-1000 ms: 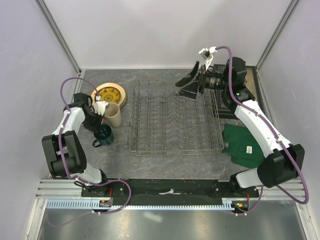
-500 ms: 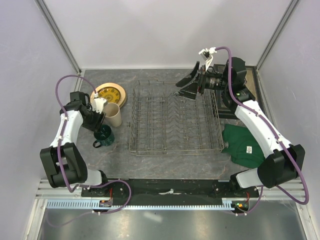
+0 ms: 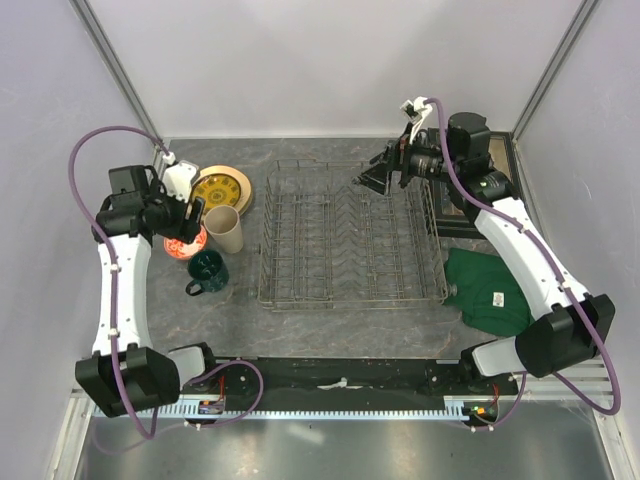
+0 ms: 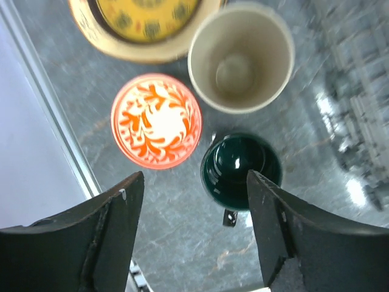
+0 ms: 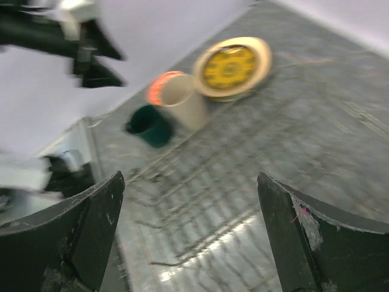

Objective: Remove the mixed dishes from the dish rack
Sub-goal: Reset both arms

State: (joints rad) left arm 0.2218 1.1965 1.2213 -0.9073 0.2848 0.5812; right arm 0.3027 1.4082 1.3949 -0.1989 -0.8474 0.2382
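Left gripper point(image 4: 194, 175) spread empty above small red-and-white bowl point(image 4: 156, 120), right gripper point(image 5: 189, 179) spread over dish rack point(image 3: 350, 235)

No text, brand, number or sign can be read in any view. The green folded cloth point(image 3: 488, 290) carries a small pale patch, too small to make out. The gold-brown patterned plate point(image 4: 146, 21) shows only dark ornament marks, no legible lettering.
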